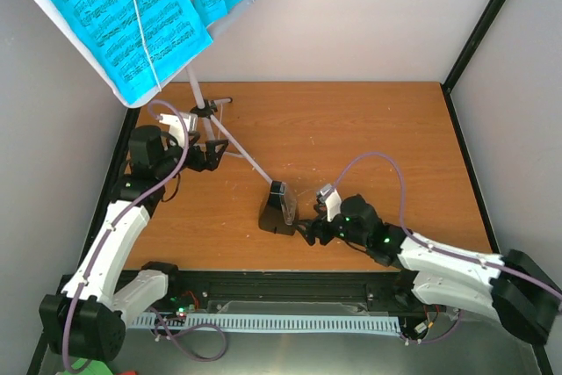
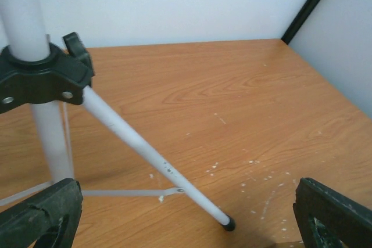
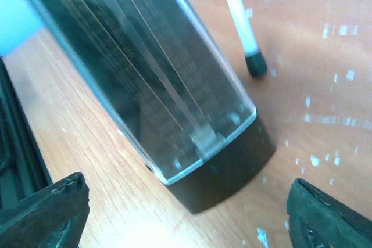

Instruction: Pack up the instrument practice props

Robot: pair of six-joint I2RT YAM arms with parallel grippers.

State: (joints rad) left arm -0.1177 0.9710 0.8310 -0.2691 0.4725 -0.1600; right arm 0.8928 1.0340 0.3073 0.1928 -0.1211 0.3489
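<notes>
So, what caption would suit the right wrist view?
Open jaws frame the black metronome under its clear cover, a stand foot beyond.

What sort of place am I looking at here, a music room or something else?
Probably a robot test cell, not a real music room: plain white walls box in a wooden table, two robot arms are bolted at its edge, and a music stand stands there.

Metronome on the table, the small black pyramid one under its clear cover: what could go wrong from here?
The open right end effector faces the small black pyramid metronome; a grip might slip on its smooth clear plastic cover.
A rubber-tipped leg of the white tripod music stand ends close by, so dragging either could knock the other.
The cyan sheet-music pages up top might slide off.
</notes>
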